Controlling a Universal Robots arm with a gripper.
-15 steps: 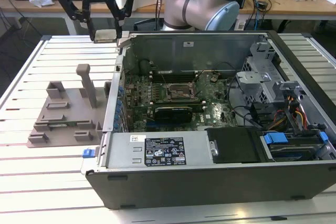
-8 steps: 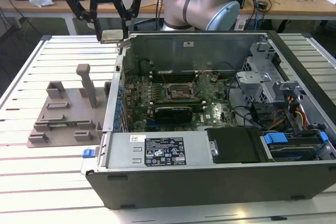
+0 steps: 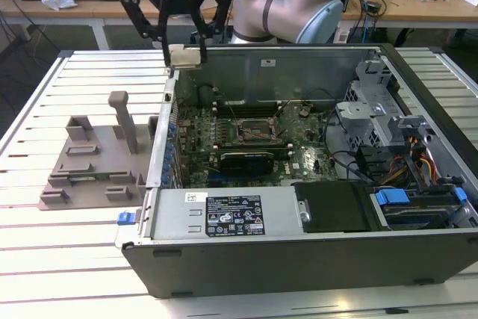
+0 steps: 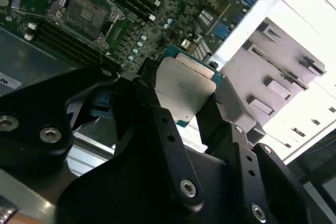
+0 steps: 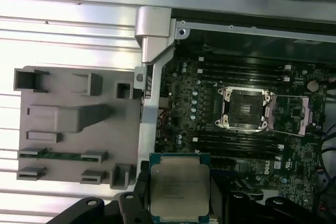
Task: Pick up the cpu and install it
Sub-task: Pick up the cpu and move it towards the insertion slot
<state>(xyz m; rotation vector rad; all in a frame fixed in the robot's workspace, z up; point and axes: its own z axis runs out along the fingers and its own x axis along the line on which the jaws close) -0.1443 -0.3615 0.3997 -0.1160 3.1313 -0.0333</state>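
Fingers [image 4: 157, 124] of the gripper [image 4: 181, 103] clamp the cpu [image 4: 184, 90] by two opposite edges, silver top facing the wrist cameras and the green rim showing at the corners. In the first wrist view the cpu [image 5: 179, 187] hangs over the side wall of the case [image 5: 144, 145], between the tray [image 5: 68, 124] and the motherboard [image 5: 199, 103]. The socket [image 5: 244, 109] lies well apart from it, further into the board, open, with memory slots running along both of its long sides.

In the exterior view the gripper [image 3: 185, 54] holds the cpu [image 3: 187, 56] above the back corner of the case [image 3: 299, 259], on the exterior view's left. The socket [image 3: 250, 131] sits lower down, mid-board. The grey tray [image 3: 89, 162] rests on the slatted table [image 3: 45, 259] just beside the case. A power supply [image 3: 224, 214] fills the left part of the case's front edge. Behind the gripper rises the arm [image 3: 284, 5], and beyond it stand benches [image 3: 75, 1].
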